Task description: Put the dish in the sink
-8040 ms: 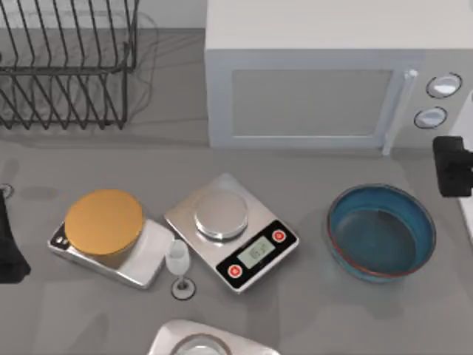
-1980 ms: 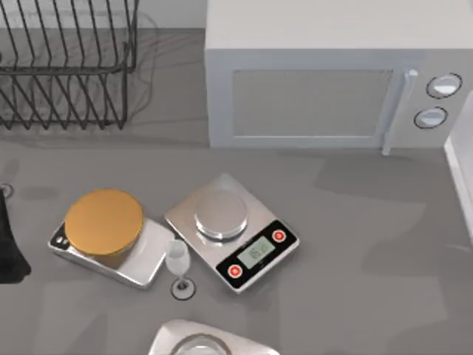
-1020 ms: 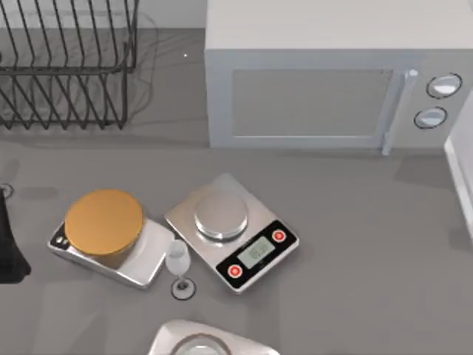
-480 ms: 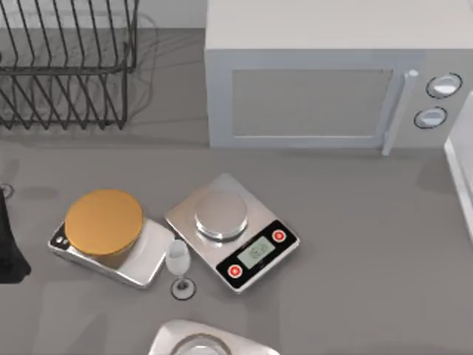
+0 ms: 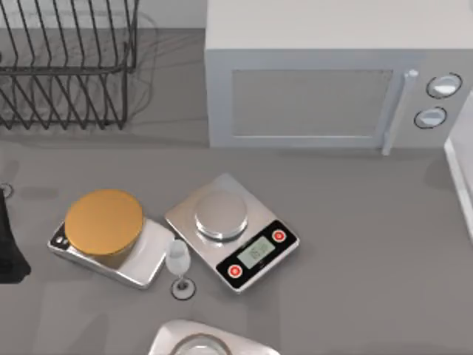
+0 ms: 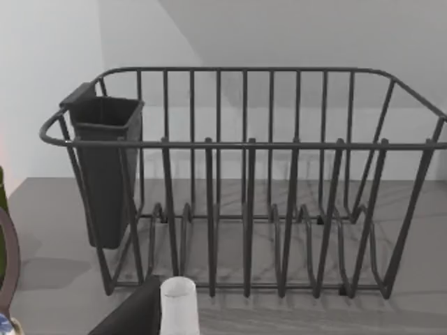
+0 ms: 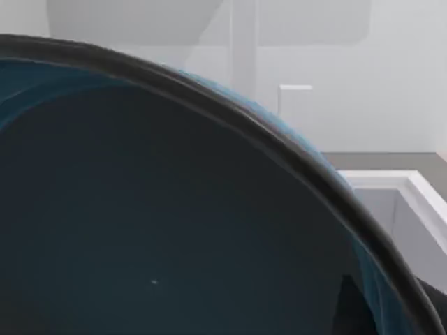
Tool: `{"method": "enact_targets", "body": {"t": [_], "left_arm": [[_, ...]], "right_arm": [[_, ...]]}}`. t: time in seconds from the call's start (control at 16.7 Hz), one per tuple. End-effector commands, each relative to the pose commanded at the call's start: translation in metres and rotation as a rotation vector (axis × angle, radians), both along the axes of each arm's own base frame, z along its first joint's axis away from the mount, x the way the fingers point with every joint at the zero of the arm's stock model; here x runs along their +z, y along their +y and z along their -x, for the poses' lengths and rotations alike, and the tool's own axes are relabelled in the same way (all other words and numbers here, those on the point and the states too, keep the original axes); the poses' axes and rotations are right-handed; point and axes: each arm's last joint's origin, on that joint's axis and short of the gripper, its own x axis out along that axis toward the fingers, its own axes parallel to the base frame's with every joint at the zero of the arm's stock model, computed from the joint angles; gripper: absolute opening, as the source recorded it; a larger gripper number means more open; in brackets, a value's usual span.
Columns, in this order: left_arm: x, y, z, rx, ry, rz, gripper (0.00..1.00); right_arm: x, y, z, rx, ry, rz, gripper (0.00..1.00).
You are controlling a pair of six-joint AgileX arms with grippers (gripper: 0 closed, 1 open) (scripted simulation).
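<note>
The dish (image 7: 160, 209) is a glossy blue bowl with a dark thin rim, and it sits very close in the right wrist view, off the table. My right gripper (image 7: 391, 307) is shut on its rim, one dark finger (image 7: 351, 310) inside the bowl and the other outside. Beyond the rim lies the white edge of the sink (image 7: 412, 187). That sink edge (image 5: 460, 181) runs along the table's far right in the top view. My left arm (image 5: 7, 248) stays parked at the table's left edge.
A microwave (image 5: 325, 89) stands at the back, and a wire dish rack (image 5: 66, 66) stands at the back left. Mid-table are an orange-topped scale (image 5: 103, 222), a silver scale (image 5: 230, 231) and a small glass (image 5: 177, 262). A third scale (image 5: 211, 342) is at the front edge.
Eight seconds ago the dish sat on the table's right with my right gripper beside it. It has since left the table. In the last second only faint shadows at the right faded.
</note>
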Motion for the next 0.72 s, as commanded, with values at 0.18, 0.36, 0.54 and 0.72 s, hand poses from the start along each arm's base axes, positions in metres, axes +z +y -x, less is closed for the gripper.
{"method": "enact_targets", "body": {"t": [0.18,0.36,0.54,0.72], "left_arm": [[0.0,0.0,0.0,0.0,0.0,0.0,1.0],[0.0,0.0,0.0,0.0,0.0,0.0,1.0],[0.0,0.0,0.0,0.0,0.0,0.0,1.0],[0.0,0.0,0.0,0.0,0.0,0.0,1.0]], "right_arm": [[0.0,0.0,0.0,0.0,0.0,0.0,0.6],[0.0,0.0,0.0,0.0,0.0,0.0,0.83],[0.0,0.0,0.0,0.0,0.0,0.0,1.0],[0.0,0.0,0.0,0.0,0.0,0.0,1.0]]}}
